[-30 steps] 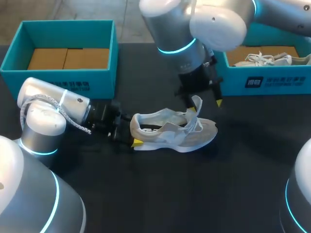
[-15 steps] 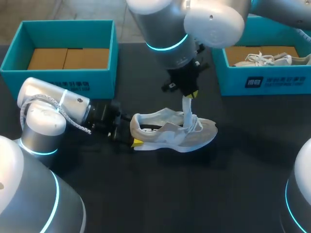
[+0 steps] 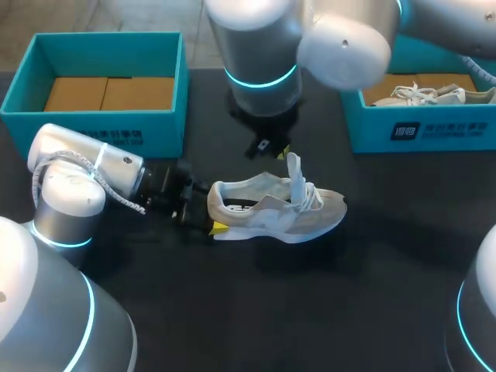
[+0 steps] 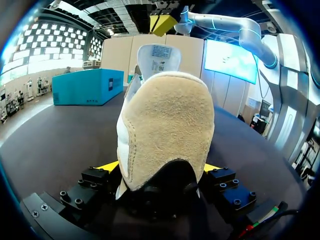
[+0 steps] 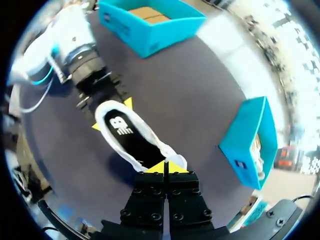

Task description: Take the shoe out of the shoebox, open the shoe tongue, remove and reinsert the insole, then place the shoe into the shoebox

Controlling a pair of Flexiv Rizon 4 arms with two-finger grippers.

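A beige and white shoe [image 3: 273, 211] lies on its sole on the dark table, toe to the right. Its tongue [image 3: 293, 167] stands upright above the laces. My left gripper [image 3: 213, 211] is closed on the heel [image 4: 167, 125], one yellow-tipped finger on each side. My right gripper [image 3: 280, 153] hangs shut just above and left of the tongue's top edge [image 4: 155, 52]. Nothing shows between its tips [image 5: 165, 167]. From that wrist I look down into the shoe's opening, where the dark insole [image 5: 125, 132] lies.
A teal box [image 3: 108, 35] with brown cardboard inside stands at the back left. At the back right, a second teal box [image 3: 418, 128] holds another pale shoe [image 3: 426, 94]. My left arm's body [image 3: 77, 186] lies along the table to the left of the shoe.
My right gripper closed at the tongue, then rose and moved left and back. The tongue went from leaning toward the toe to standing upright. The left arm and shoe stayed put.
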